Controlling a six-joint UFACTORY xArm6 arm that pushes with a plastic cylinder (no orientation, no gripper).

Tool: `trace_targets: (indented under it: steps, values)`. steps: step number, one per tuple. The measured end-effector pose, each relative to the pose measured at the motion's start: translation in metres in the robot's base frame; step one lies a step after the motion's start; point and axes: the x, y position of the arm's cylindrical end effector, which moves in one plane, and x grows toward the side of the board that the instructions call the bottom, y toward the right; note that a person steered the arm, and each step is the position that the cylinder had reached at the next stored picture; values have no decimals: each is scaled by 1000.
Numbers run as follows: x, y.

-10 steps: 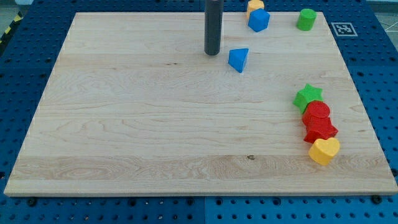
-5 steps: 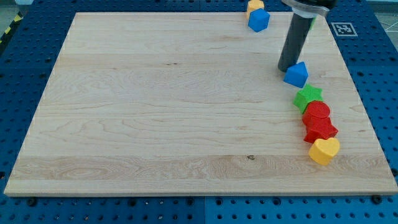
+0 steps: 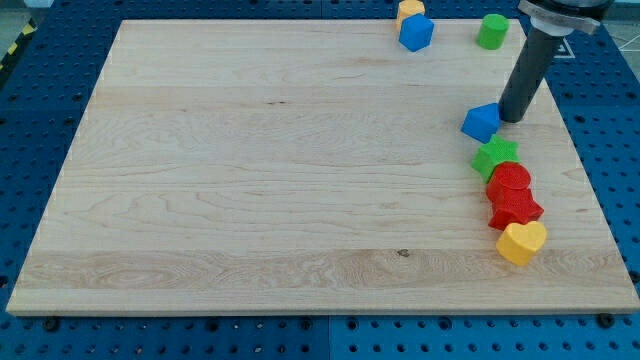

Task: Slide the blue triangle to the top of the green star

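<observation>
We are finishing the placement: the blue triangle [image 3: 481, 122] is sitting just above the green star [image 3: 495, 157] near the table's right edge, while my tip [image 3: 513, 119], a bare rod with no pincer to open or grasp, is standing at the triangle's right side, so only a slight nudge seems needed.

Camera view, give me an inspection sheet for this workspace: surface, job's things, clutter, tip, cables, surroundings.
Surface: pale wooden board.
Job's things: blue triangle block sits just above the green star block, close or touching.
Clutter: red round block, red star block, yellow heart block, blue cube block, orange block, green cylinder block.
Claw: none; my tip is right of the triangle.
Cables: nothing seen.
Surroundings: blue perforated table.
</observation>
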Motion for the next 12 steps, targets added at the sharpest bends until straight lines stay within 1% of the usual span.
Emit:
trace_targets:
  steps: [1,3,4,5,6,7,9,11,12]
  values:
    - [-1,-19]
    - [-5,-19]
    - [-12,-29]
    - [-29,-51]
    - [-31,-55]
    - [-28,-55]
    - [-7,-45]
    - [-5,-32]
    - [-11,-46]
